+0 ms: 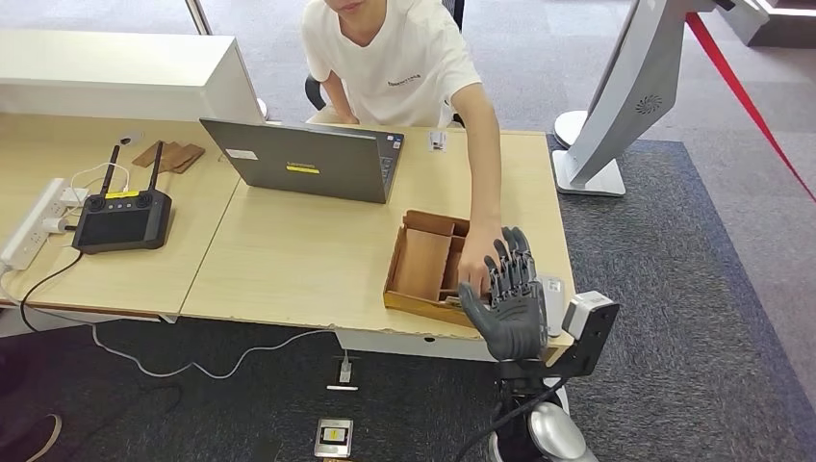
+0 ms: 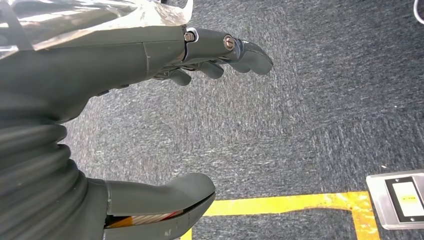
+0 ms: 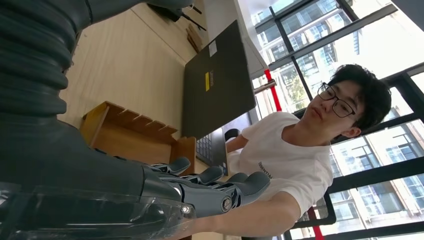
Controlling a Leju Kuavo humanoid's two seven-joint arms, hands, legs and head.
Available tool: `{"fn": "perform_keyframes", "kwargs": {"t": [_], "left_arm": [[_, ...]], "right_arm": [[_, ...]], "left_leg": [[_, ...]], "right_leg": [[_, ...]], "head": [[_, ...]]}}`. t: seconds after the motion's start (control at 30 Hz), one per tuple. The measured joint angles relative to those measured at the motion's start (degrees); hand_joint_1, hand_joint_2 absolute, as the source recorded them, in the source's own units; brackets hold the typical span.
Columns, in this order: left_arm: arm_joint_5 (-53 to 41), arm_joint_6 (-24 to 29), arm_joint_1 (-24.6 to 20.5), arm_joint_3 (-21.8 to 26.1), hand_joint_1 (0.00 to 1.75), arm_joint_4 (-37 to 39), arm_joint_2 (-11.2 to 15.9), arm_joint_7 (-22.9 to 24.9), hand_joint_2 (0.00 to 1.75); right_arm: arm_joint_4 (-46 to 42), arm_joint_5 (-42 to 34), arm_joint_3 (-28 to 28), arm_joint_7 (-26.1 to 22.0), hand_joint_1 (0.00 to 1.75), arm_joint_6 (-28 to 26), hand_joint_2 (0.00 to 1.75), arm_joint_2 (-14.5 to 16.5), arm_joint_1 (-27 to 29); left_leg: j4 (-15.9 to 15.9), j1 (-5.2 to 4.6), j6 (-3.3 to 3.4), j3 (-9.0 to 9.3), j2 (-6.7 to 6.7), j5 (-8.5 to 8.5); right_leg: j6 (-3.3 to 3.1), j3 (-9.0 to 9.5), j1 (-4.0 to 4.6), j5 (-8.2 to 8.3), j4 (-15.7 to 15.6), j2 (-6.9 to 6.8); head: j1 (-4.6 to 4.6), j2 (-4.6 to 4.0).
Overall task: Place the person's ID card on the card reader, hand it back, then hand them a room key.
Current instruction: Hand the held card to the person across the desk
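My right hand (image 1: 510,300) is raised over the table's front right corner, fingers spread and straight, with nothing in it. In the right wrist view its fingers (image 3: 215,184) stretch out toward the person (image 3: 300,150). The person's hand (image 1: 474,268) reaches into the wooden compartment box (image 1: 421,262), just beside my fingers; I cannot tell whether it holds a card. A small white flat device (image 1: 553,300) lies on the table right of my hand. My left hand (image 2: 150,55) hangs over grey carpet, fingers apart and empty.
A grey laptop (image 1: 308,159) stands at the table's middle back. A black remote controller (image 1: 123,219) and a white power strip (image 1: 34,223) lie at the left. A white stand (image 1: 625,96) rises on the right. A silver plate (image 2: 397,197) lies by yellow floor tape (image 2: 290,204).
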Motion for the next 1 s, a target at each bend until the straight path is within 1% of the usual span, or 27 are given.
{"fn": "perform_keyframes", "kwargs": {"t": [1.0], "left_arm": [[0.1,0.0,0.0,0.0,0.00,0.0,0.0,0.0,1.75]], "right_arm": [[-0.3,-0.2,0.0,0.0,0.00,0.0,1.75,-0.1,0.0]], "left_leg": [[0.0,0.00,0.00,0.00,0.00,0.00]], "right_leg": [[0.00,0.00,0.00,0.00,0.0,0.00]], "head": [[-0.01,0.00]]}}
